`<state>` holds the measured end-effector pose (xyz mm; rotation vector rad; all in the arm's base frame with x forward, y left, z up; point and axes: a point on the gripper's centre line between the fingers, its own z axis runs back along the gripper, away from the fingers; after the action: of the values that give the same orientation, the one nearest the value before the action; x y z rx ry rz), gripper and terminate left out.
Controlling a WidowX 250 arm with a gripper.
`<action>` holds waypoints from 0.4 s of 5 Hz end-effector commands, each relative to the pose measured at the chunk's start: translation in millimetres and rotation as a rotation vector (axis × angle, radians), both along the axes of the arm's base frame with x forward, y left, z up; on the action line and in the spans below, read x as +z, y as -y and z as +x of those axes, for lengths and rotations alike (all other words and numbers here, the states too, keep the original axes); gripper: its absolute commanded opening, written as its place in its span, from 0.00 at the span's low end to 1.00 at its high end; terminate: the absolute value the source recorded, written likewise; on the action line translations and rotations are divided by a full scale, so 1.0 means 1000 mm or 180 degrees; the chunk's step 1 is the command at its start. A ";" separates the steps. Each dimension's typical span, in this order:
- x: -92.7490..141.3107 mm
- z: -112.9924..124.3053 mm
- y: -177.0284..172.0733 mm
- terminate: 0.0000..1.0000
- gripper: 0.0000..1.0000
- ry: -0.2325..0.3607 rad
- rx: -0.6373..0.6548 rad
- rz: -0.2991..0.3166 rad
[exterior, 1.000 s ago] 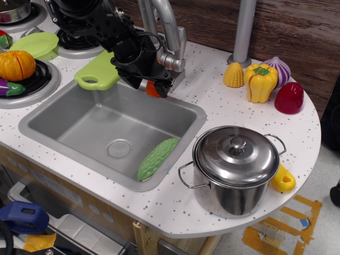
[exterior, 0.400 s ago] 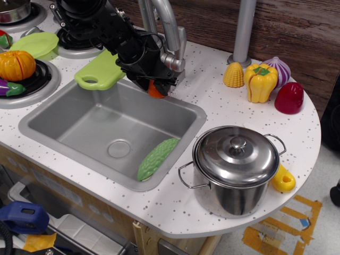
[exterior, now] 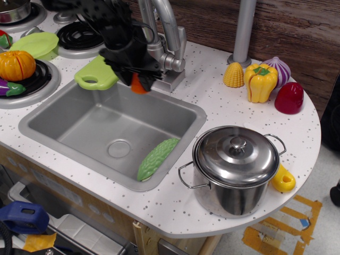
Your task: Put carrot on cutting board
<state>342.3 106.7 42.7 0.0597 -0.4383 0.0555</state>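
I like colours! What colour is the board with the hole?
Lime green; the cutting board shows in the observation.image view.

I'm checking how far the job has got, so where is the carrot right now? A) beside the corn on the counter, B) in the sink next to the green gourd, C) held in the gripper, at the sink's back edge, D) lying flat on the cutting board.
C: the carrot pokes out below the gripper, just right of the cutting board, over the back rim of the sink, not yet set down.
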 end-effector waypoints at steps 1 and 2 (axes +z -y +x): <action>0.048 -0.021 -0.036 0.00 0.00 0.0123 0.0118 0.0399; 0.044 -0.023 -0.064 0.00 0.00 0.0226 0.0056 0.0526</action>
<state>321.2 175.5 67.0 0.1986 -0.4853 0.0119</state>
